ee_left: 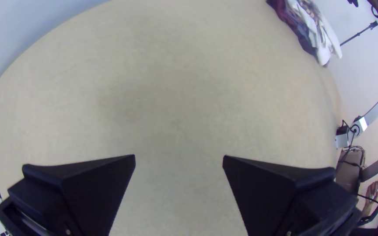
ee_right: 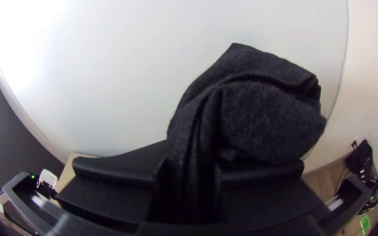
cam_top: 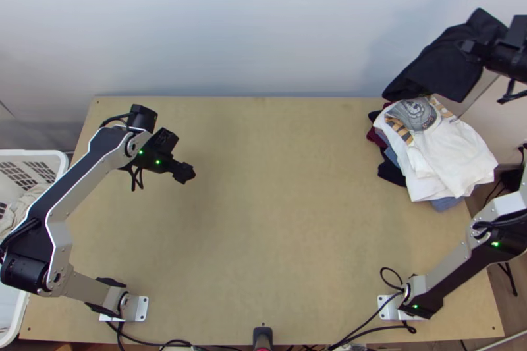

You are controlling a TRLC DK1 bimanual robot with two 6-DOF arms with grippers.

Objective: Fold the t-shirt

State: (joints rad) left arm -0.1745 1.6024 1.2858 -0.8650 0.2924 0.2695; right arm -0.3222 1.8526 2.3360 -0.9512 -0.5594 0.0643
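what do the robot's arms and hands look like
The left arm and right arm match: silver-grey links, black joints, small green lights, black cables and white base plates. The left hand and right hand are black, each with two wide, flat fingers.

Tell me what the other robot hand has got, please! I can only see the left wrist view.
Observer: The right gripper has a dark cloth, bunched between its fingers.

Operator: Is it lying flat on the table?

Observer: No, it hangs down at the far right, by the clothes pile. I can't tell if they touch.

Operator: I see a bit of white basket. Is anything in it?

Observer: Yes, light-coloured cloth lies bunched in the basket.
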